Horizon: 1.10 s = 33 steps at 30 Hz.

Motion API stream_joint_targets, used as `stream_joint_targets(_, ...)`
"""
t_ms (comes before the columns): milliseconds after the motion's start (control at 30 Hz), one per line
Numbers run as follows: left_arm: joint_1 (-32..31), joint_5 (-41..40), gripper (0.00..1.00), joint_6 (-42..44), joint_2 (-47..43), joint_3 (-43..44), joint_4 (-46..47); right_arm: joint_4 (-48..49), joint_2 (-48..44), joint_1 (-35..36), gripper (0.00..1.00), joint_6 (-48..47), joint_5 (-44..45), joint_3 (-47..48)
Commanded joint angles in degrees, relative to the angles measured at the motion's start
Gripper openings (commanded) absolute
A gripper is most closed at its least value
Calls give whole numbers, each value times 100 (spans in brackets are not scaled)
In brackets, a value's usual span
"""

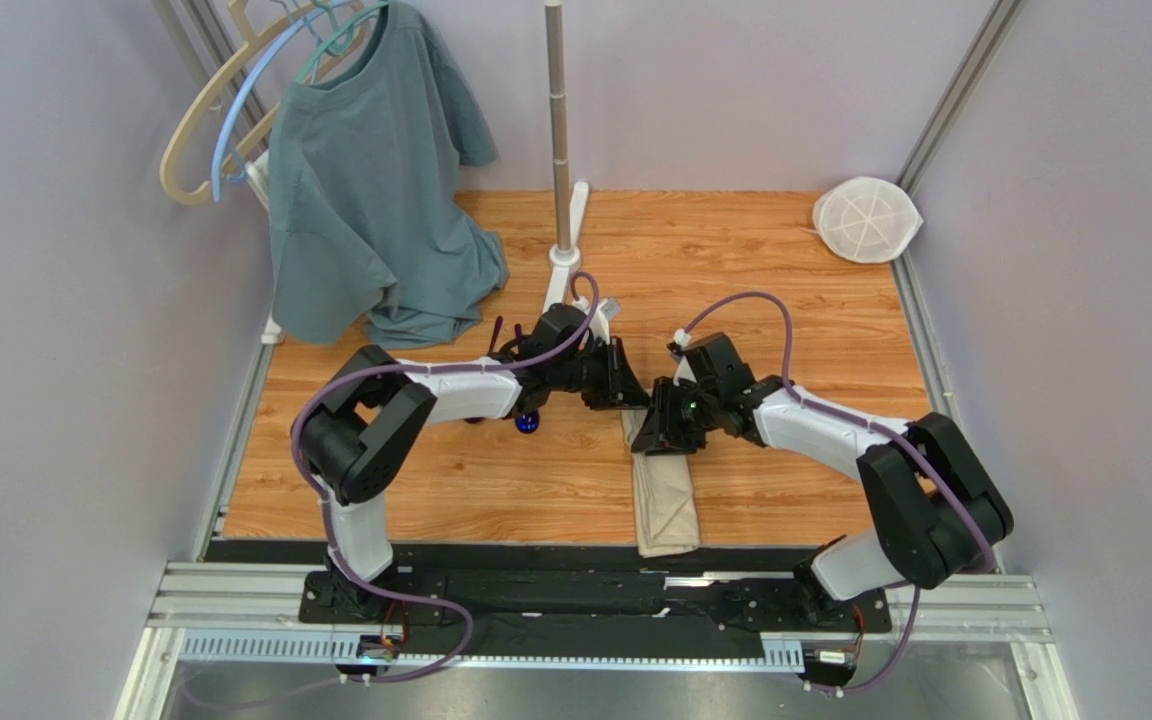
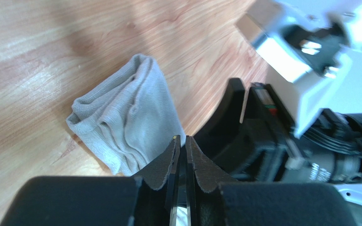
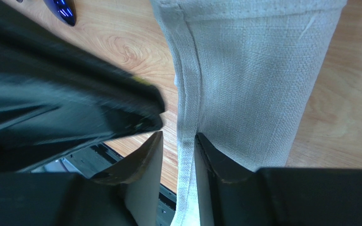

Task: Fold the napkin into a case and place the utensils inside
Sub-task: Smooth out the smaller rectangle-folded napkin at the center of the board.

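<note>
The napkin lies folded into a narrow beige case (image 1: 668, 510) running from the table's middle toward the near edge. My right gripper (image 1: 668, 435) stands open at its far end; in the right wrist view the case's (image 3: 249, 70) left hem runs between the fingers of the right gripper (image 3: 178, 136), against the right one. My left gripper (image 1: 620, 393) hovers just beside it. In the left wrist view the left gripper (image 2: 182, 137) is all but shut, nothing showing in the slit, at the rumpled cloth end (image 2: 126, 117). One blue spoon (image 1: 527, 425) (image 3: 61, 10) lies under the left arm.
A grey-green T-shirt (image 1: 372, 180) hangs at the back left under several hangers (image 1: 222, 105). A metal pole on a white foot (image 1: 557, 120) stands at the back centre. A white mesh disc (image 1: 866, 219) leans in the back right corner.
</note>
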Motion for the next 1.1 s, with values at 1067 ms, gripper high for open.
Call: stream_joint_targets(1067,152,-349,0,789,1200,550,-437,2056,-964,9,1,1058,-1044,-2554)
